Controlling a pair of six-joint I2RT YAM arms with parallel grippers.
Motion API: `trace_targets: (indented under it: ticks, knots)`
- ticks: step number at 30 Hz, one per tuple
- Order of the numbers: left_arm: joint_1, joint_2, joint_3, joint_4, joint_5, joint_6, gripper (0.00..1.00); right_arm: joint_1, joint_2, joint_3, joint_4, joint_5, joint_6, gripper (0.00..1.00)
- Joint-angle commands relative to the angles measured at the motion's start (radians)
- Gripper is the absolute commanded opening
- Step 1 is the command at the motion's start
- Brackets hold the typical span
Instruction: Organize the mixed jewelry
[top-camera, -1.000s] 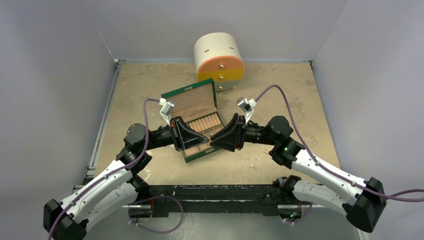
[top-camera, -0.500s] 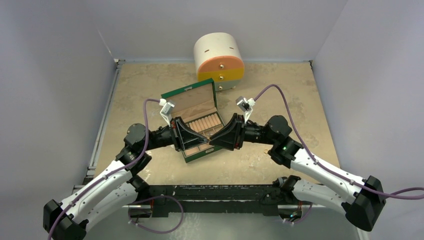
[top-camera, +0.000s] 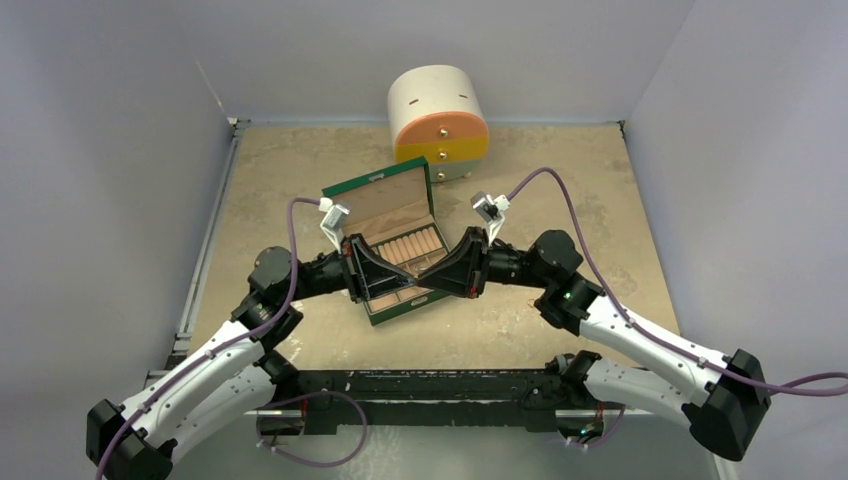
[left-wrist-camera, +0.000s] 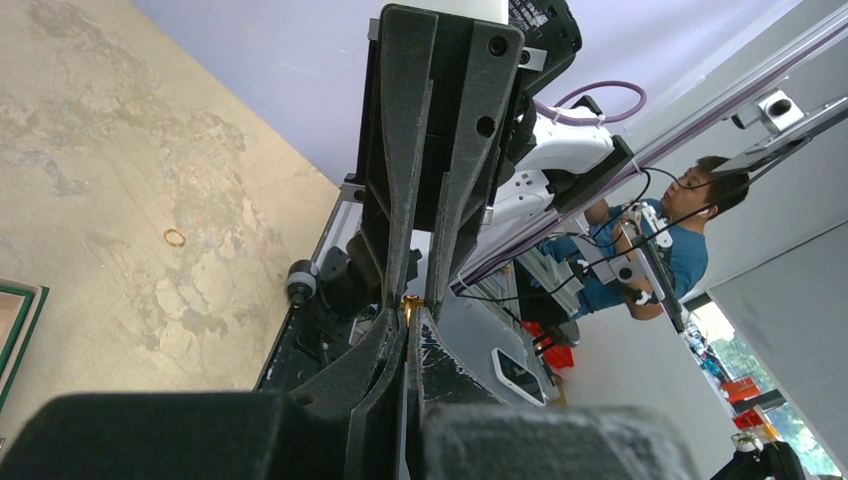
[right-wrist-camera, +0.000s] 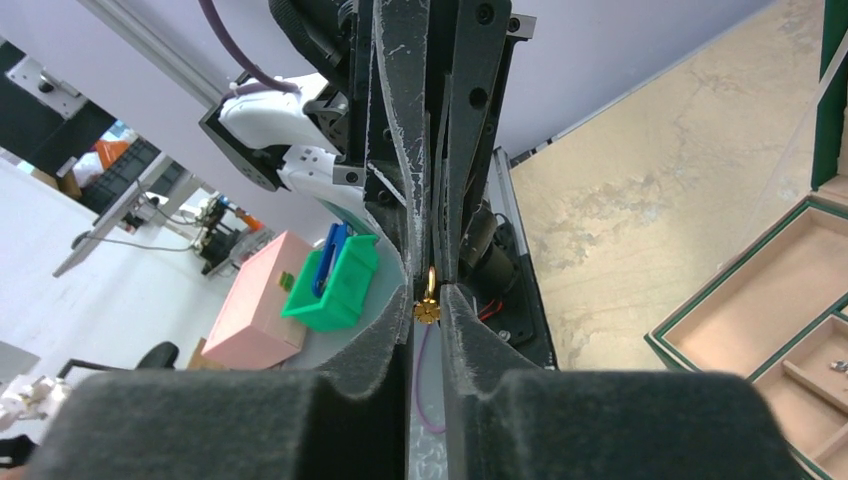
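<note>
- Over the open green box (top-camera: 394, 311), mid-table (top-camera: 300, 160): the left gripper (left-wrist-camera: 405, 330) comes in from 9 o'clock and the right gripper (right-wrist-camera: 428, 330) from 3 o'clock, meeting tip to tip.
- Right gripper: fingers narrow, pads closed on the flower head of a small gold piece (right-wrist-camera: 427, 311).
- Left gripper: fingers narrow. The loop of the gold piece reaches up between them, but whether they pinch it cannot be told.
- Gold ring (left-wrist-camera: 175, 237): loose on the table, apart from the box corner, at 9 o'clock of the fingertips in the left wrist view.
- Drawer unit (top-camera: 440, 125): at 12 o'clock of the box, drawers shut.
- Progress, as judged: partway. One piece is held in the air, seemingly passing between grippers, and is not yet in a compartment. At least the ring is left to collect.
- Not made out: most compartments lie under the arms in the top view. The right wrist view shows a few, with contents too small to name. No further pieces found.
</note>
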Motion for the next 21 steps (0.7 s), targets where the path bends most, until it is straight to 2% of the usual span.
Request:
trace_targets:
  ticks: [1, 2, 10, 15, 21]
  knots:
    - [-0.002, -0.018, 0.033, 0.024, -0.003, 0.031, 0.0, -0.003, -0.001, 0.049, 0.058, -0.029, 0.003, 0.05]
    - [-0.001, -0.018, 0.033, 0.022, -0.003, 0.032, 0.0, -0.003, 0.0, 0.049, 0.058, -0.031, 0.005, 0.0]
    - [-0.003, -0.024, 0.041, -0.012, -0.03, 0.051, 0.02, -0.003, -0.011, 0.045, 0.042, -0.015, 0.0, 0.0]
    - [-0.002, -0.045, 0.071, -0.12, -0.095, 0.115, 0.39, -0.004, -0.035, 0.053, -0.019, 0.024, -0.032, 0.0]
    - [-0.002, -0.091, 0.163, -0.423, -0.266, 0.299, 0.57, -0.003, -0.064, 0.111, -0.237, 0.178, -0.151, 0.0]
